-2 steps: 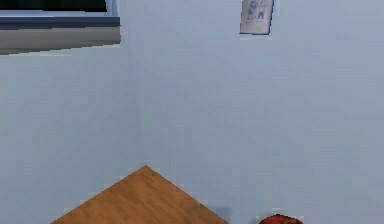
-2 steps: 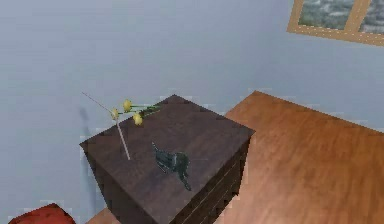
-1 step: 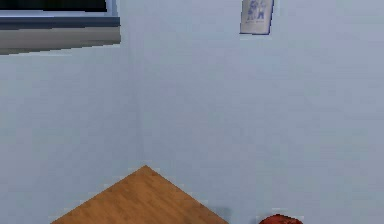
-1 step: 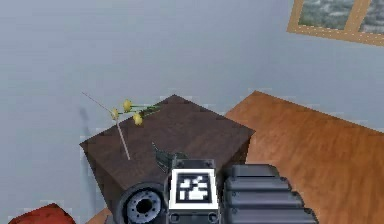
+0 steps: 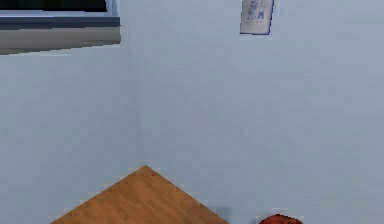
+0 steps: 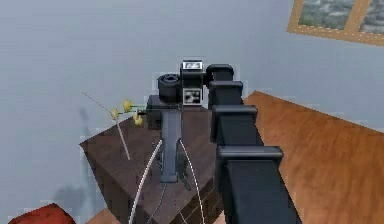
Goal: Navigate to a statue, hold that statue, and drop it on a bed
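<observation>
Forward view: a wall corner, wood floor (image 5: 140, 200), a red thing (image 5: 281, 218) low right. Arm side view: the gripper (image 6: 132, 113) hangs over a dark tabletop (image 6: 108, 160). I cannot tell the gripper's state or whether it holds anything. The statue is probably rigid and tippy, so take the stem.

Pale blue corner, wood floor, pretty bare room

Forward view: two pale blue walls (image 5: 200, 110) meet in a corner over a wedge of wood floor (image 5: 140, 200). There's a grey-framed window (image 5: 55, 30) at top left and a small wall picture (image 5: 257, 16) at top right. Arm side view: a pale wall (image 6: 60, 50) with a dark brown table (image 6: 105, 152) by it, wood floor running off to the right, and a wood-framed window (image 6: 335, 15) at top right.
</observation>
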Available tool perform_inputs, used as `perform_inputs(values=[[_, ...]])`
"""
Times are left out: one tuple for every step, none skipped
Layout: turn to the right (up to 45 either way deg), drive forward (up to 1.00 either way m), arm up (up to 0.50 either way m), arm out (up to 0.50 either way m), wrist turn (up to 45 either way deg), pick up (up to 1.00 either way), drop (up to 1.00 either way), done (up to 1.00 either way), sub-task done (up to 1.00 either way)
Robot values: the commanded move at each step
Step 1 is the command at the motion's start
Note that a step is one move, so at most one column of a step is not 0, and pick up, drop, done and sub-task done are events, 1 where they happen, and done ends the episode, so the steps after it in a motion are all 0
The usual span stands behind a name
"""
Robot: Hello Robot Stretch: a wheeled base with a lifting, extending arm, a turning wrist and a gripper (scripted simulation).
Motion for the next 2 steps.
perform_inputs(values=[[0.0, 0.00, 0.00, 0.00, 45.0, 0.00, 0.00, 0.00, 0.00], [0.0, 0.00, 0.00, 0.00, 45.0, 0.00, 0.00, 0.00, 0.00]])
